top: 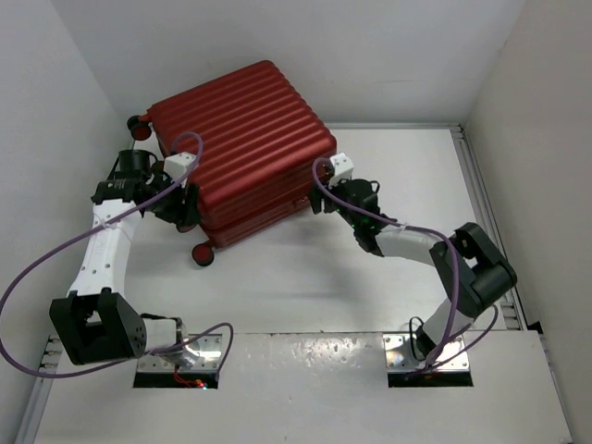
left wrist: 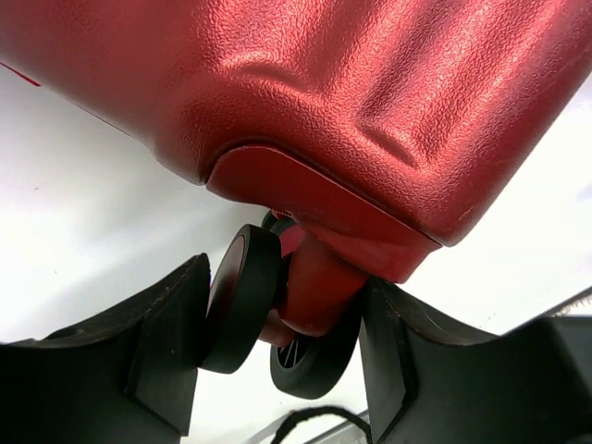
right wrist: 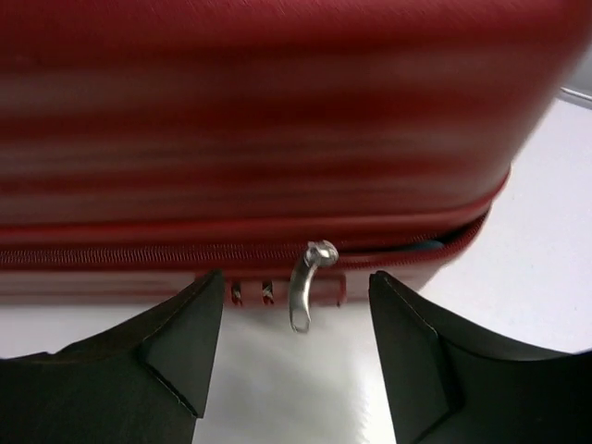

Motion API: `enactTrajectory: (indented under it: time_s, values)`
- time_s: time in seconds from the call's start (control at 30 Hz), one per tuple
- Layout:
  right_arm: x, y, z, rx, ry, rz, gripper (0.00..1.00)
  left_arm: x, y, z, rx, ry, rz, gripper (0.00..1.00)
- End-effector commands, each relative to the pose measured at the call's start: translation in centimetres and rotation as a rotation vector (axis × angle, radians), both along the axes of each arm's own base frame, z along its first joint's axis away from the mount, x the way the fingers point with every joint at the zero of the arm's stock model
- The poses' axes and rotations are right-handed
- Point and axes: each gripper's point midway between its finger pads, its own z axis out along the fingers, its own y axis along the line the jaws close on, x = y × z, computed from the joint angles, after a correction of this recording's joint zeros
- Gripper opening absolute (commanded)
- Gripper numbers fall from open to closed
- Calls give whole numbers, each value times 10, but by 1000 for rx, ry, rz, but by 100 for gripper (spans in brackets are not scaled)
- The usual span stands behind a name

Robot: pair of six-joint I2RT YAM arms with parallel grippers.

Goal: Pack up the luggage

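Both jaws stand partly open. The left gripper [left wrist: 285,277] straddles a twin wheel [left wrist: 245,301] under a corner of the suitcase [top: 240,148], and the wheel fills the gap. The right gripper [right wrist: 296,277] has one metal zipper pull [right wrist: 305,287] hanging between its fingers, touching neither. There is one suitcase, red and ribbed, partly unzipped at one corner. It lies flat on the white table [top: 370,268], which is just beyond the two arms. The left gripper is at the suitcase's near-left corner and the right gripper is at its right side. The top view shows wheels at two corners of the suitcase's left end, and one purple cable [top: 37,264] on each arm. Only the left wrist view shows the straddled wheel. Only the right wrist view shows the pull and zipper line, though the shell there is blurred.
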Motion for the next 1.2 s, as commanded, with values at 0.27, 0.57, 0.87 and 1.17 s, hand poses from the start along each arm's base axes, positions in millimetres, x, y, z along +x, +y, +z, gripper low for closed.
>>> enactTrajectory:
  time_s: [0.27,0.57,0.87,1.17]
  values:
    - [54,-16,-19,-232,-34,-217,63,23,24,-5,7,-55,240,0]
    - [21,-31,-23,-232,-10,-104,59,19,34,-15,12,-41,256,0]
    - [47,-86,-29,-280,15,-246,56,18,44,-20,17,-33,276,0]
    - [15,-24,-8,-76,121,79,64,17,41,-29,2,-3,278,0]
